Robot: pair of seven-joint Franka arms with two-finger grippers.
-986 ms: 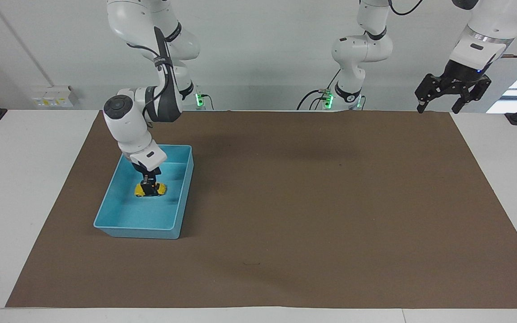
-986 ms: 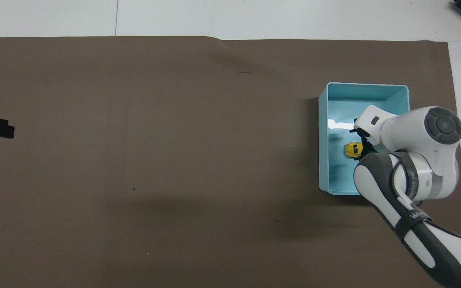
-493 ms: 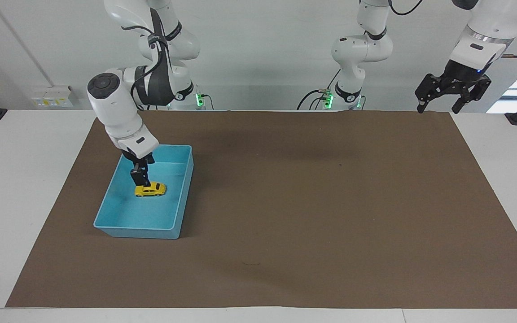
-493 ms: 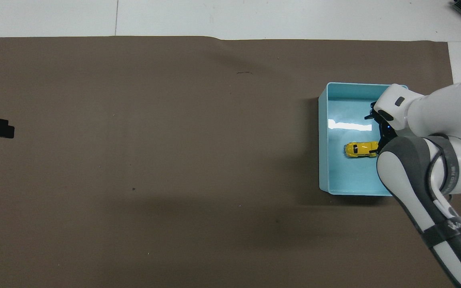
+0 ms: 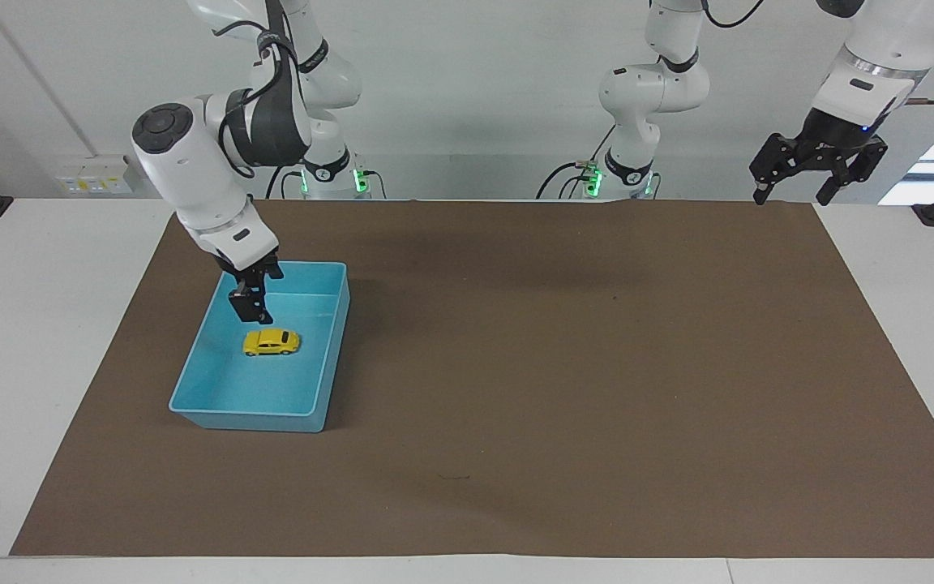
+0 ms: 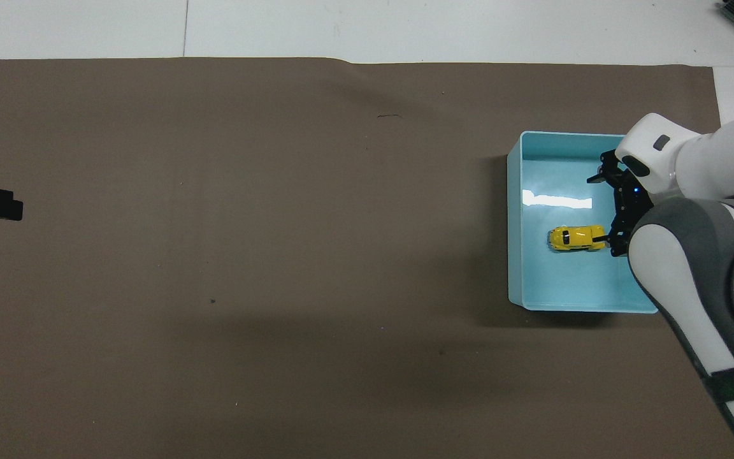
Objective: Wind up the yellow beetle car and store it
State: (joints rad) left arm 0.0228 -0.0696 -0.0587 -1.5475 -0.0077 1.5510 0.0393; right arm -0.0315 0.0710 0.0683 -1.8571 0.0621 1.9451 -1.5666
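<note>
- Since the yellow beetle car already sits inside the light-blue bin, we judge the storing step done, or all but done.
- Whether it was wound up, we cannot tell from what we see; nothing on the toy shows it.
- What seems left for us is only to lift the right arm clear and park it.
- Our right tool hangs above the bin, at about eleven o'clock from the car in the facing view, apart from it and holding nothing; its jaws read as wide.
- Our left tool waits in the air over the tabletop's edge at the left arm's end, jaws spread, empty.
- On the bin's floor the car rests on its wheels, roughly mid-floor, free of every wall.
- It looks tiny against the bin: bright yellow, rounded body, dark windows, small black wheels.
- Seen from overhead, its length runs from nine to three o'clock.
- The bin stands on the brown mat toward the right arm's end of the tabletop.
</note>
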